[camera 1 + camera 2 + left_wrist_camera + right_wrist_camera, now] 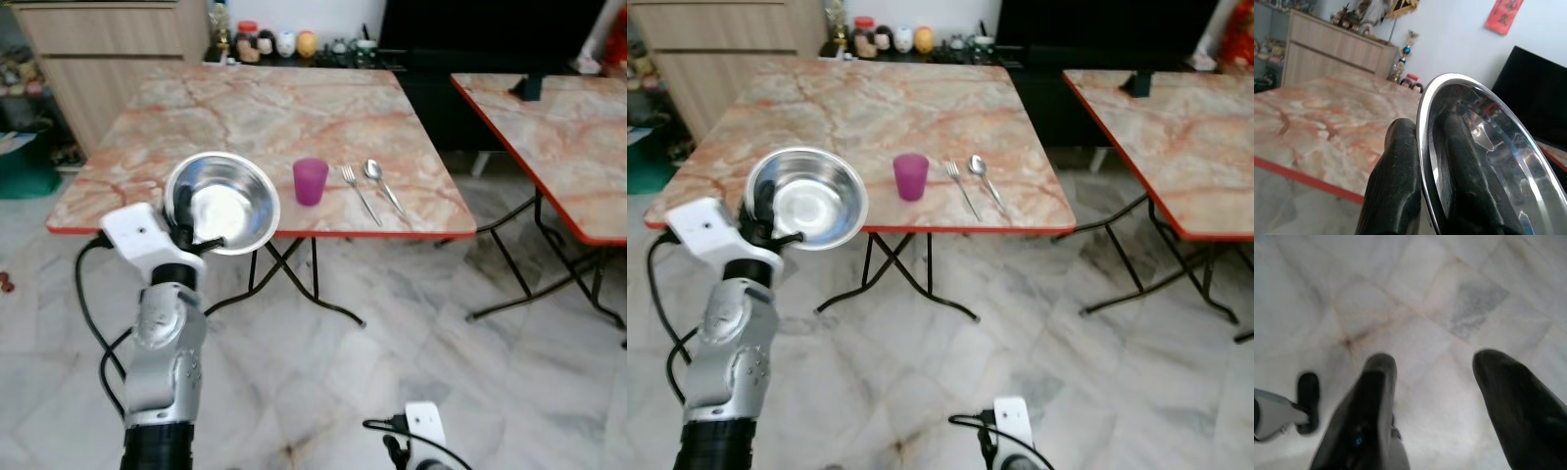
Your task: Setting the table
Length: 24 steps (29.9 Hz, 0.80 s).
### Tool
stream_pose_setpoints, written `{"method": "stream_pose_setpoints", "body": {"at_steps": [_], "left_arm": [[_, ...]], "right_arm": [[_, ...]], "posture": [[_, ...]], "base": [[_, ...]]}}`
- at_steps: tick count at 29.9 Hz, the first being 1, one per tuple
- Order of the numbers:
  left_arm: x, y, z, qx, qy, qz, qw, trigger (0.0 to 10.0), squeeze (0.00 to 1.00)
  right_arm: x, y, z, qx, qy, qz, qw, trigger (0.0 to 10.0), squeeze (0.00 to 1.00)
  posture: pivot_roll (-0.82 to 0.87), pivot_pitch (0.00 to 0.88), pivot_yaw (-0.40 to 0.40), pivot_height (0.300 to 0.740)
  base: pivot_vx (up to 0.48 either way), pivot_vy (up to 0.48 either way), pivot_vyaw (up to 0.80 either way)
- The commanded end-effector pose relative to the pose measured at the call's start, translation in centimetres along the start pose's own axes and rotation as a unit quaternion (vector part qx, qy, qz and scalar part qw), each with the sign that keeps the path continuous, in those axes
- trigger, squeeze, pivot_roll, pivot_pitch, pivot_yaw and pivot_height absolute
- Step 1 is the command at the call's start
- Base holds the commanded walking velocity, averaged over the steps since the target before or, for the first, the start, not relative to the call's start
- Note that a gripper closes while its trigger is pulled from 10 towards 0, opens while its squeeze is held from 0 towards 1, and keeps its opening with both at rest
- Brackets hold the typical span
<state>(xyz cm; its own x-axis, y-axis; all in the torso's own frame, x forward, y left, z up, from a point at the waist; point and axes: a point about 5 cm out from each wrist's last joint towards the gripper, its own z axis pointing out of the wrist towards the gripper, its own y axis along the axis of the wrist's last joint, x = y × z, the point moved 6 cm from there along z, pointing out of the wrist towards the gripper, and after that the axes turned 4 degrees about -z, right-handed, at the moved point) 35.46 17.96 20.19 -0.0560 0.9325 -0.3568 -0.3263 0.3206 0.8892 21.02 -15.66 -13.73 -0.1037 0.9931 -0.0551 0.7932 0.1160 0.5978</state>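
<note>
Left gripper (1418, 161) has its jaws pinched on the rim of the bowl (221, 203), held up at the worktop (265, 117) near edge, left of the cup (310, 181). Fork (359, 193) and spoon (383, 184) lie beyond. The setting spot looks just ahead. Right gripper (1437, 401) hangs low, jaws spread, holding nothing.

Pale marble floor (411, 352); two marble-top folding tables (245, 108), (568, 137); wooden cabinet (108, 49); white wall (1449, 34).
</note>
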Motion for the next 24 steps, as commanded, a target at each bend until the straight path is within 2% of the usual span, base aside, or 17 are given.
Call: {"method": "stream_pose_setpoints", "body": {"at_steps": [1, 10, 16, 24], "left_arm": [[-0.04, 0.39, 0.25, -0.006, 0.001, -0.001, 1.0, 10.0, 0.0], [-0.15, 0.36, 0.29, -0.005, 0.001, -0.002, 1.0, 10.0, 0.0], [-0.09, 0.45, 0.25, -0.007, 0.003, -0.002, 1.0, 10.0, 0.0], [0.12, 0.67, 0.33, -0.009, 0.005, 0.002, 1.0, 10.0, 0.0]], "right_arm": [[0.07, 0.31, 0.06, -0.004, 0.001, 0.001, 1.0, 10.0, 0.0], [0.0, 0.47, 0.08, -0.006, 0.001, -0.013, 1.0, 10.0, 0.0], [0.05, 0.42, 0.08, -0.004, 0.003, -0.007, 1.0, 10.0, 0.0], [0.02, 0.4, 0.08, -0.004, 0.001, 0.0, 1.0, 10.0, 0.0]], "posture": [[0.09, 0.0, -0.093, 0.74], [0.09, 0.0, -0.095, 0.74], [0.09, 0.0, -0.095, 0.74], [0.09, 0.0, -0.096, 0.74]], "base": [[0.0, -0.311, 0.0], [0.0, -0.312, 0.0], [0.0, -0.311, 0.62], [0.0, -0.309, 0.0]]}}
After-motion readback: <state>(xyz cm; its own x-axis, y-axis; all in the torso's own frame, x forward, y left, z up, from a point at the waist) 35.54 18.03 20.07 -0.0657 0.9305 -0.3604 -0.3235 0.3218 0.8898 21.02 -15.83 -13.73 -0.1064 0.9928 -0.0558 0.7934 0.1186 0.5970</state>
